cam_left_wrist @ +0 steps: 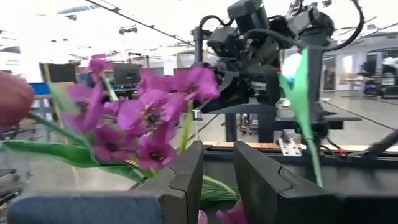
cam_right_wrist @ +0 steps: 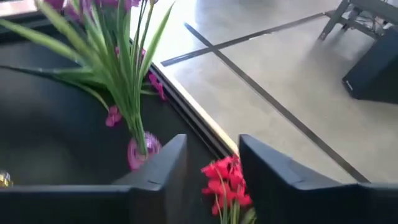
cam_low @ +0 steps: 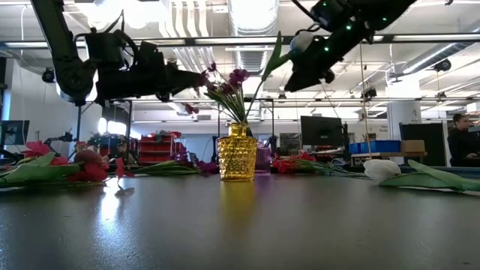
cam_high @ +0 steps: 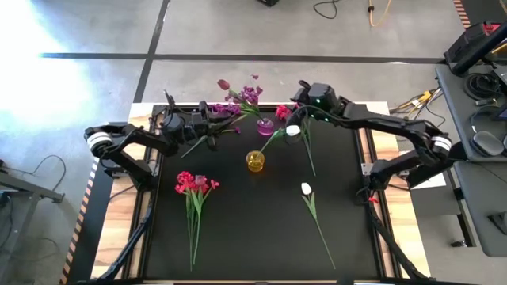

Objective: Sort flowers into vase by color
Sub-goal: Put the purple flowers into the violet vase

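Crowding is your risk: right pincer (cam_high: 295,129), fingers parted above red flowers, hangs beside the purple vase (cam_high: 264,125); left pincer (cam_high: 207,112), part-open, holding purple flowers (cam_high: 230,109); blooms could snag or tip it

Overhead camera faces straight down on the desk (cam_high: 253,229); low camera looks level across it. Both show the yellow vase (cam_high: 254,161).

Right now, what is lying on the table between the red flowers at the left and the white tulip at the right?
In the high view nothing lies between the red flowers and the white tulip: bare black mat. The yellow vase stands farther back.
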